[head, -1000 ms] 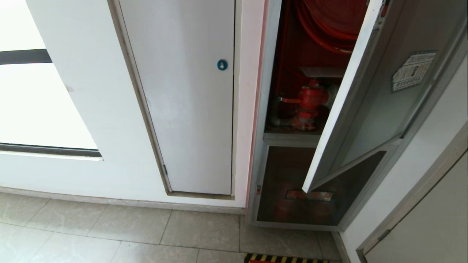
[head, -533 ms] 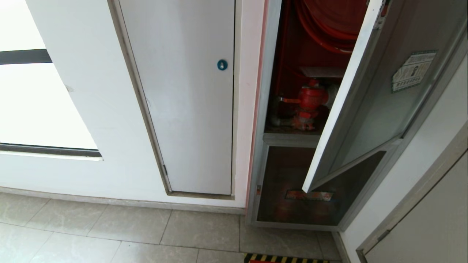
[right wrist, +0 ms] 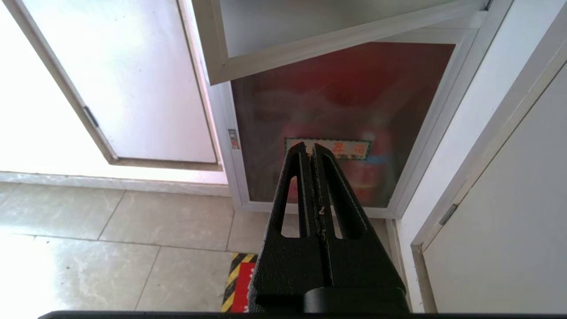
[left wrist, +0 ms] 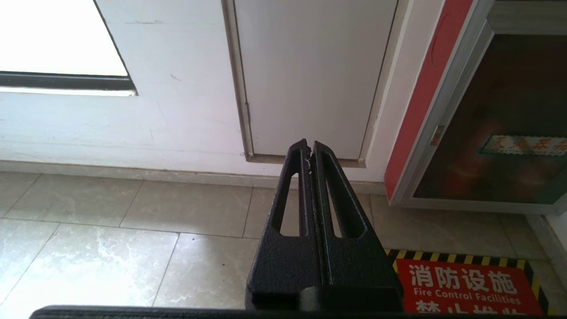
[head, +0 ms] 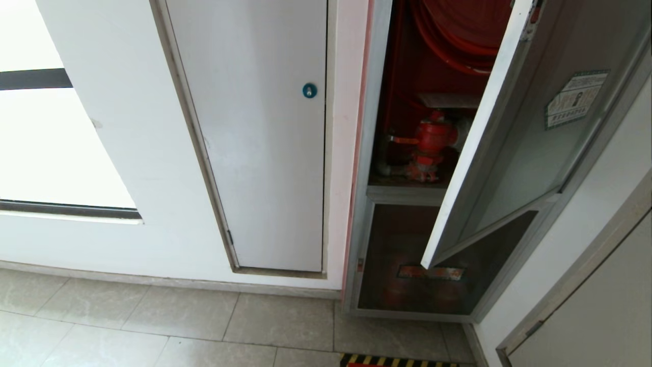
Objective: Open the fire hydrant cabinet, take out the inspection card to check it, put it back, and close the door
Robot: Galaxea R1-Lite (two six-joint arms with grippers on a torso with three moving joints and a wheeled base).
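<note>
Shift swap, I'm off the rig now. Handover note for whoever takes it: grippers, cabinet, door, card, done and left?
Left gripper: shut, empty, parked low over the floor tiles.
Right gripper: shut, empty, parked before the lower glass door.
Fire hydrant cabinet: the door with the hexagonal sticker stands partly open; red hose reel and hydrant valve show inside.
Inspection card: in the cabinet, above the red valve.
Done: door open.
Left: cannot tell whether the card was checked; the door needs closing.

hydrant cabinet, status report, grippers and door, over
Left gripper and right gripper shut, empty, low, clear of the cabinet. Fire hydrant cabinet open, door swung out. Inspection card inside, above the valve. Nothing in the way.
</note>
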